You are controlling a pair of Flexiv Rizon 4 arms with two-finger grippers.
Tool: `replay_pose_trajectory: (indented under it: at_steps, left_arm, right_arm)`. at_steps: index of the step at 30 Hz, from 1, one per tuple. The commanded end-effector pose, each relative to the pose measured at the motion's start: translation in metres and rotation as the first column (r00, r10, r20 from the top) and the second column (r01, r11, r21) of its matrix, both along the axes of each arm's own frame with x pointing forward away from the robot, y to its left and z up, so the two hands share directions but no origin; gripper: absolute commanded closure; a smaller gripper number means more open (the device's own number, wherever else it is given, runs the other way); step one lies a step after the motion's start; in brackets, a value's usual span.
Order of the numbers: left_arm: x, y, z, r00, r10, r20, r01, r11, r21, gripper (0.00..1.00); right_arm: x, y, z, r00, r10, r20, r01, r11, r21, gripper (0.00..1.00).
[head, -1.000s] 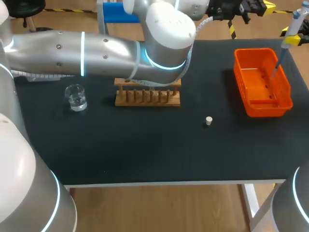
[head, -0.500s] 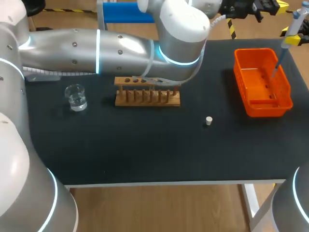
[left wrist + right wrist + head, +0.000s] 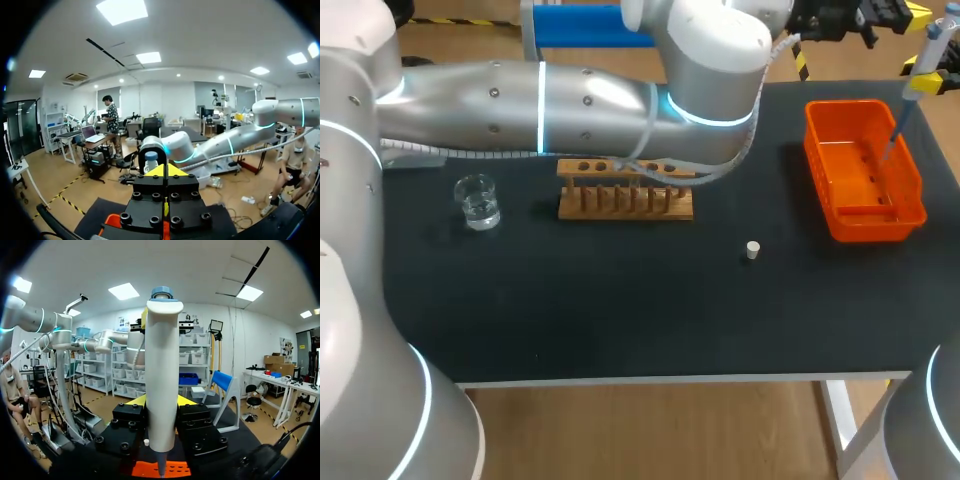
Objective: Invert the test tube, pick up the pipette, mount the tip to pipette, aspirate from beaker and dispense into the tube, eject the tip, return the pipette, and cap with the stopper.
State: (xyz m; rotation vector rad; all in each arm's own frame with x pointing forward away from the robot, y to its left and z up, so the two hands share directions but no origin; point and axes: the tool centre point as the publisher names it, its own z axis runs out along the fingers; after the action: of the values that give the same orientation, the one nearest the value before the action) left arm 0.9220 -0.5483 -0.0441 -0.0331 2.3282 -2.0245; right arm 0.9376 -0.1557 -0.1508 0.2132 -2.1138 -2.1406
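Over the orange bin (image 3: 866, 216), the right end effector (image 3: 161, 407) pinches the pipette (image 3: 161, 360), tip (image 3: 893, 135) apparently still on; left end effector (image 3: 167, 172) looks pressed together, empty. Ejection seems current; pipette return and capping remain, stopper (image 3: 752, 250) lying loose on the desk (image 3: 620, 300).

Black table (image 3: 620, 320) with pale front edge and white leg.
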Motion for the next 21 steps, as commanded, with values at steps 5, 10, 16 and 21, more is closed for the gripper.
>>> replay_pose_trajectory:
  at_steps: [5, 10, 16, 21]
  left_arm:
    - [0.0066, -0.0146, -0.0069, 1.000, -0.004, 0.001, 0.004, 0.999, -0.046, 1.00]
    - [0.0088, -0.0165, -0.0079, 1.000, -0.004, 0.002, 0.004, 0.999, -0.047, 1.00]
    - [0.0101, -0.0189, -0.0098, 1.000, -0.006, 0.002, 0.006, 0.999, -0.043, 1.00]
    - [0.0123, -0.0192, -0.0110, 1.000, -0.006, -0.001, 0.006, 0.999, -0.044, 1.00]
  right_arm:
    - [0.0016, -0.0017, 0.0004, 1.000, 0.005, 0.000, -0.005, 1.000, -0.002, 1.00]
    - [0.0016, -0.0017, 0.0004, 1.000, 0.005, 0.000, -0.005, 1.000, -0.002, 1.00]
    - [0.0016, -0.0017, 0.0004, 1.000, 0.005, 0.000, -0.005, 1.000, -0.002, 1.00]
    - [0.0016, -0.0017, 0.0004, 1.000, 0.005, 0.000, -0.005, 1.000, -0.002, 1.00]
